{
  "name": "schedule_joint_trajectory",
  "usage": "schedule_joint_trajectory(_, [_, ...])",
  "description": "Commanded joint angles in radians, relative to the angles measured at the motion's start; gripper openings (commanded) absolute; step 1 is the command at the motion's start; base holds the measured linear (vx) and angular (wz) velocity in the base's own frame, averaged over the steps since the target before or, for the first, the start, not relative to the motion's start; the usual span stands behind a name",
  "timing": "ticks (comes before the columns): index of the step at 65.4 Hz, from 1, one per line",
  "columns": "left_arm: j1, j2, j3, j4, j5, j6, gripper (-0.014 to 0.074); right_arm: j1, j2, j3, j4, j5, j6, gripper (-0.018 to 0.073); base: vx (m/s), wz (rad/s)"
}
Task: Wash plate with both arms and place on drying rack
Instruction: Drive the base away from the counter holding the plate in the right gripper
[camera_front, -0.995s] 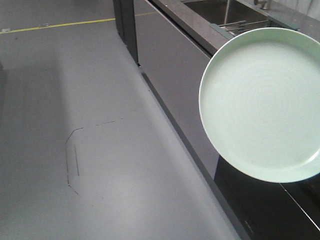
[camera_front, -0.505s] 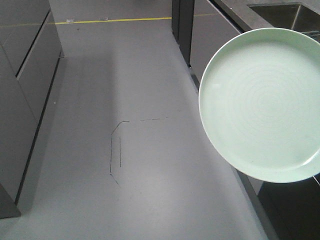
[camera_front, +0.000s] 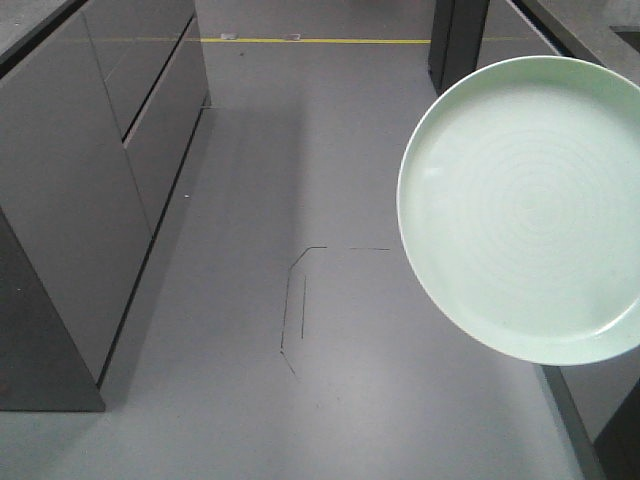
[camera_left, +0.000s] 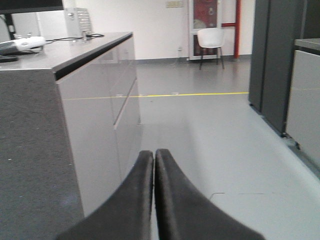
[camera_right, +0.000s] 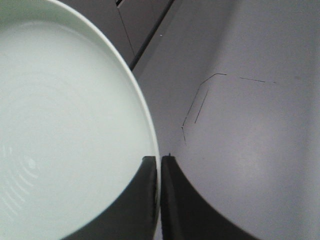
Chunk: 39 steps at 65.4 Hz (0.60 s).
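Observation:
The pale mint-green plate (camera_front: 525, 205) hangs in the air at the right of the front view, its ringed face toward the camera, above the grey floor. In the right wrist view the plate (camera_right: 65, 130) fills the left side, and my right gripper (camera_right: 159, 159) is shut on its rim, one finger on the face and one behind. My left gripper (camera_left: 154, 151) is shut with nothing between its fingers, pointing down an aisle. Neither arm shows in the front view. The drying rack is out of view.
A grey cabinet block (camera_front: 90, 170) with a dark counter top (camera_left: 55, 55) stands on the left. Dark cabinets (camera_front: 455, 40) and a counter edge (camera_front: 585, 30) line the right. A yellow floor line (camera_front: 310, 41) crosses far ahead, and a white chair (camera_left: 210, 40) stands beyond.
The view has swung left: the sink counter has slid mostly out of the front view at the right, and the left cabinet block has come in. The plate keeps its place in the frame.

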Motion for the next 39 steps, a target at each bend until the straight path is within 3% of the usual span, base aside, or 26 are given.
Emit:
schedule_joint_trajectory(1, [-0.009,-0.014,0.02,-0.009,-0.072,-0.008,-0.0006,-0.008,-0.007,-0.022,0.049,-0.043,-0.012,-0.0006,0.12,0.34])
schedule_joint_trajectory(15, [-0.078,-0.014,0.02,-0.009,-0.072,-0.008,-0.0006,-0.008,-0.007,-0.022,0.049,-0.043,-0.012,-0.0006,0.13,0.28])
schedule_joint_trajectory(39, [-0.079,-0.014,0.02,-0.009,-0.072,-0.008,-0.0006,-0.008,-0.007,-0.022,0.049,-0.043,-0.012,-0.0006,0.14,0.12])
